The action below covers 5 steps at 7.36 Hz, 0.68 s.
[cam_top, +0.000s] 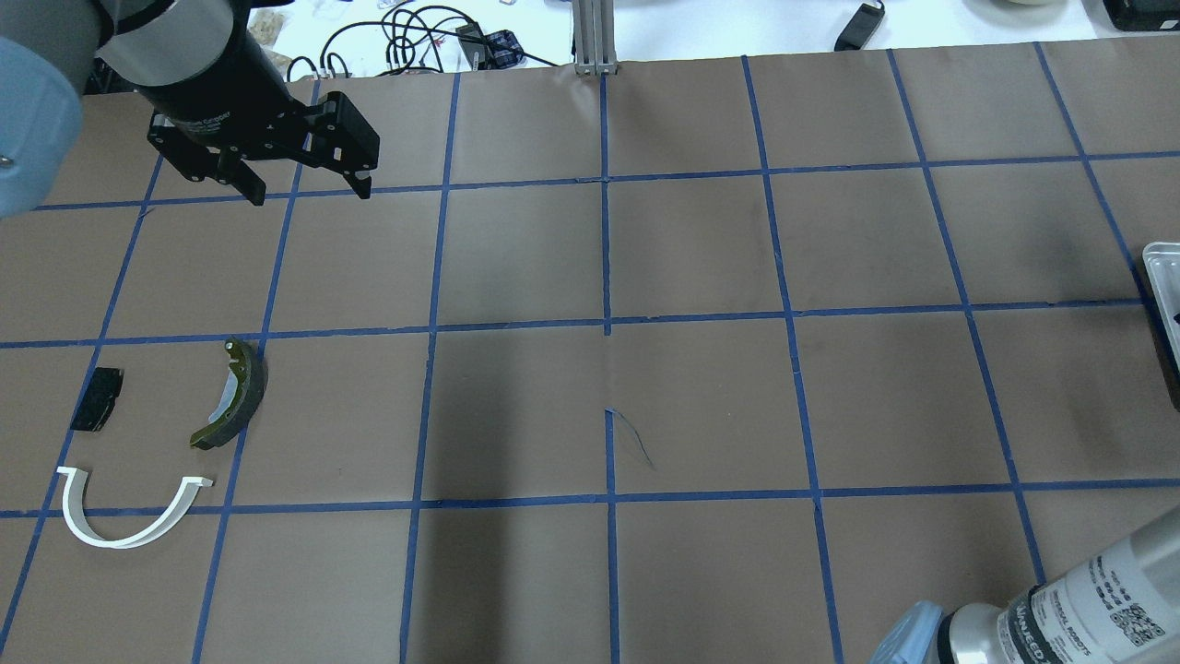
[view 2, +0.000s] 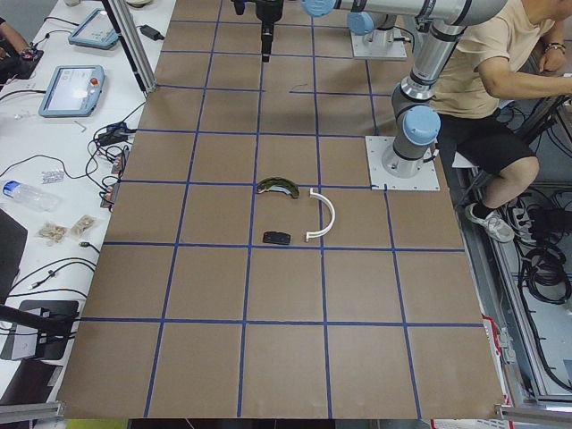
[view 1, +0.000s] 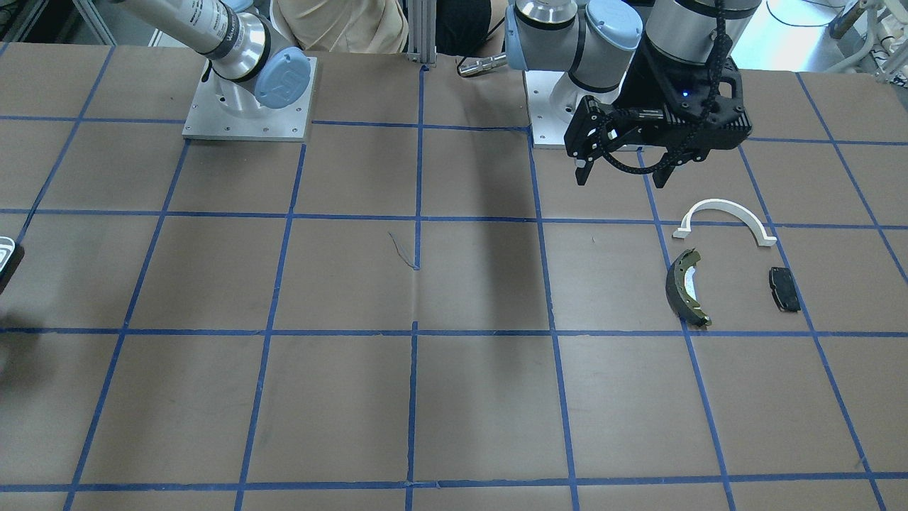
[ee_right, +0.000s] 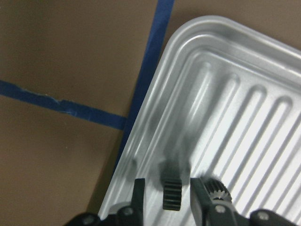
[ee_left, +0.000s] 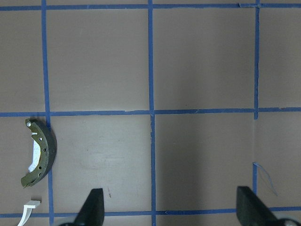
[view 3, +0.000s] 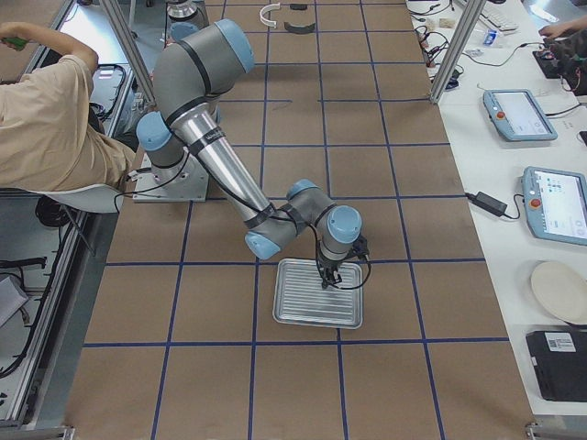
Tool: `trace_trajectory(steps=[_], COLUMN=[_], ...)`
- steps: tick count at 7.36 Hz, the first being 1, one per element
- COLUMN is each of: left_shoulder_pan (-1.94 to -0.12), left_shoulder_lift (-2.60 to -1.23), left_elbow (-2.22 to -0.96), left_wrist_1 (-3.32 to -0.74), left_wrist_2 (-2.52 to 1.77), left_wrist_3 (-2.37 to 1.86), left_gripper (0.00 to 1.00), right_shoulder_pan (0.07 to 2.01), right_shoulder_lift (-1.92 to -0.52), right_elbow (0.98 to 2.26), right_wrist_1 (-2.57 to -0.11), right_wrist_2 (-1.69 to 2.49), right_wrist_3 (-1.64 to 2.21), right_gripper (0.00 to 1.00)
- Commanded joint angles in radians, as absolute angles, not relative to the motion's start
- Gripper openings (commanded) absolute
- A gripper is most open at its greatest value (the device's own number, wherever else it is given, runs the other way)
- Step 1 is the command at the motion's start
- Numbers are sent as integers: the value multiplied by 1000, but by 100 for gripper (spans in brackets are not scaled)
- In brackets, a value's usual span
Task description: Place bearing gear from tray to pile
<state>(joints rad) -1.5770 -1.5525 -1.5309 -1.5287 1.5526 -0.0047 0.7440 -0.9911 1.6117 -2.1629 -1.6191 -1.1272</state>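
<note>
The bearing gear point(ee_right: 172, 194), small, black and toothed, stands on edge in the ribbed metal tray point(ee_right: 155, 117). My right gripper point(ee_right: 168, 184) is low over the tray's corner, open, with one finger on each side of the gear and a small gap at each. The side view shows it over the tray point(view 3: 318, 307). The pile lies on the table: a white half-ring arch point(view 1: 723, 204), a dark brake shoe with olive lining point(view 1: 682, 287) and a small black pad point(view 1: 784, 289). My left gripper point(view 1: 621, 174) hangs open and empty above the table, away from the pile.
A second small toothed part point(ee_right: 219, 190) lies in the tray by the right finger. The table is brown with blue tape lines. The tray's edge shows at the overhead view's right point(cam_top: 1163, 295). A seated person point(view 3: 46, 110) is beside the robot's bases.
</note>
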Motion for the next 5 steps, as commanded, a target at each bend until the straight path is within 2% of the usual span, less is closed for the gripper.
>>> trace_trajectory(steps=[1, 3, 5], left_shoulder_pan=[-1577, -1577, -1577], left_shoulder_lift=[-1552, -1552, -1552], left_elbow=[-1531, -1526, -1525], left_wrist_1=[-1529, -1529, -1529], left_wrist_2=[1552, 1555, 1555], left_wrist_3=[-5, -6, -6], left_gripper=[100, 100, 100], right_shoulder_pan=[744, 744, 761], right_shoulder_lift=[-991, -991, -1059], right_elbow=[1612, 1611, 1600], right_wrist_1=[-2163, -2163, -2139], right_wrist_2=[-1623, -1663, -1652], right_wrist_3=[-1127, -1121, -1097], right_gripper=[24, 6, 4])
